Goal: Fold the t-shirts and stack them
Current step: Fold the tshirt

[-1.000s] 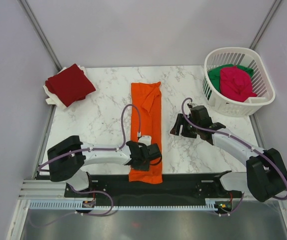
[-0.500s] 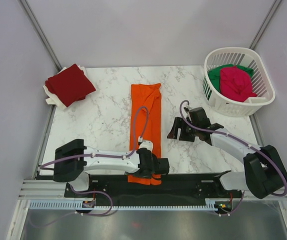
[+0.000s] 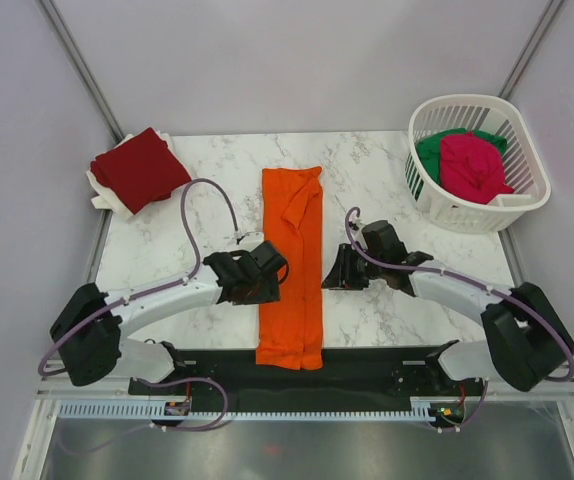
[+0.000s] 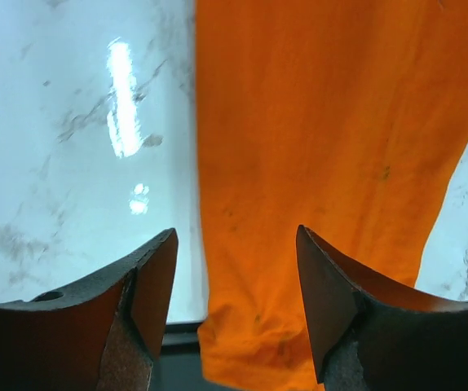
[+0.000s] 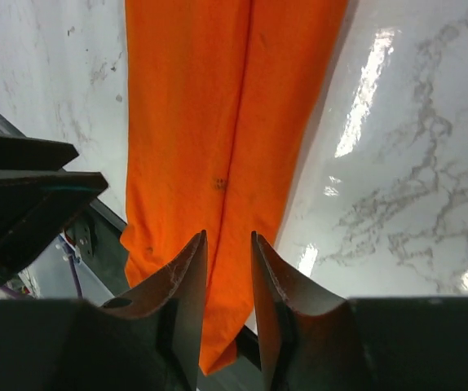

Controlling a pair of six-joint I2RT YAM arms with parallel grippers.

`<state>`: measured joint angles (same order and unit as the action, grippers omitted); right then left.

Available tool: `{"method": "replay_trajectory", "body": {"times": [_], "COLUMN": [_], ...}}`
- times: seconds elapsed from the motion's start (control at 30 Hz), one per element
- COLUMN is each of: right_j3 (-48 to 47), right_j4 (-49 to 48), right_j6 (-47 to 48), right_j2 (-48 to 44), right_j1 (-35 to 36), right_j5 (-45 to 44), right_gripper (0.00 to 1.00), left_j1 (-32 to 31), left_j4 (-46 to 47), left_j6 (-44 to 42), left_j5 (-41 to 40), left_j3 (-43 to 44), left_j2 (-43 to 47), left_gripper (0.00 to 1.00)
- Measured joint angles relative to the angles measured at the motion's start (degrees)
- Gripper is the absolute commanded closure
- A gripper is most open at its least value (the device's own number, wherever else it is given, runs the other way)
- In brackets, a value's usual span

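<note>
The bright orange t-shirt (image 3: 297, 310) lies folded into a long narrow strip down the middle of the marble table, its near end over the table's front edge. It also shows in the left wrist view (image 4: 324, 147) and the right wrist view (image 5: 209, 122). My left gripper (image 3: 273, 278) is open and empty at the strip's left edge (image 4: 236, 236). My right gripper (image 3: 332, 272) is just right of the strip, its jaws a narrow gap apart and empty (image 5: 228, 236). A folded dark red t-shirt (image 3: 139, 168) lies at the back left. The magenta-pink t-shirt (image 3: 472, 165) and green t-shirt (image 3: 432, 155) lie in the basket.
A white lattice basket (image 3: 527, 195) stands at the back right corner. A white cloth (image 3: 102, 198) pokes out under the dark red shirt. A black rail (image 3: 377, 365) runs along the table's front edge. Grey walls close in the sides and back.
My left gripper has moved from the shirt's near end back up to the strip's left side, leaving the end lying flat. My right gripper has moved left toward the strip.
</note>
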<state>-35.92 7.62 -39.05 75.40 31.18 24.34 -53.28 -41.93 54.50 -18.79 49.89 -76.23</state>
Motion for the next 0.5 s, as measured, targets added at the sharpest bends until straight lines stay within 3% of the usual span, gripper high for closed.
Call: {"method": "replay_trajectory", "body": {"times": [0.27,0.5], "right_j3": [-3.4,-13.5], "right_j4": [-6.6,-7.2], "right_j6": [-0.5,0.3], "right_j2": [16.0,27.4], "right_j1": [2.9,2.0], "right_j5": [1.8,4.4], "right_gripper": [0.71,0.75], "left_j1": [2.2,6.6], "left_j4": [10.9,13.6], "left_j6": [-6.0,-9.2], "left_j5": [6.1,9.9], "left_j3": [3.2,8.5], "left_j2": [-16.5,-21.9], "left_gripper": [0.37,0.38]}}
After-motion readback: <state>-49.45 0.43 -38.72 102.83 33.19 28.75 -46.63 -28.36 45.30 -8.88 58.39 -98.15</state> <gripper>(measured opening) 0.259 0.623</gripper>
